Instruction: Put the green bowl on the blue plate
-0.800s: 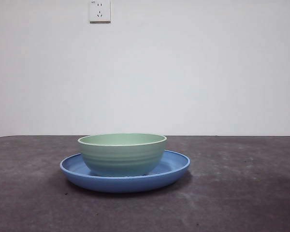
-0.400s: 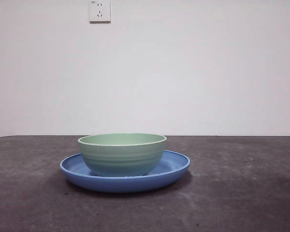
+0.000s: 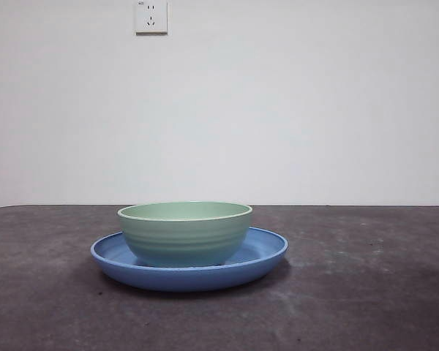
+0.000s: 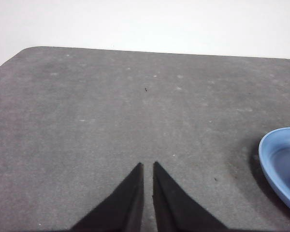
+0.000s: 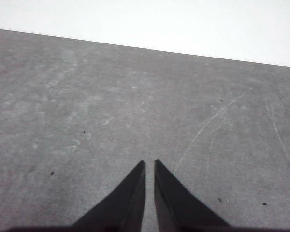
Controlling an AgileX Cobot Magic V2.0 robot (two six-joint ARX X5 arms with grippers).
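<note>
Left gripper (image 4: 147,166): jaws almost together, thin gap only, tips pointing out over table, holding nothing. Right gripper (image 5: 150,164): same pose, jaws nearly closed, holding nothing. Neither arm shows in front view.

Only the green bowl (image 3: 184,232) seated upright in the blue plate (image 3: 260,252) stood on the counter (image 3: 366,292); bare surface lay open on every side of them
</note>
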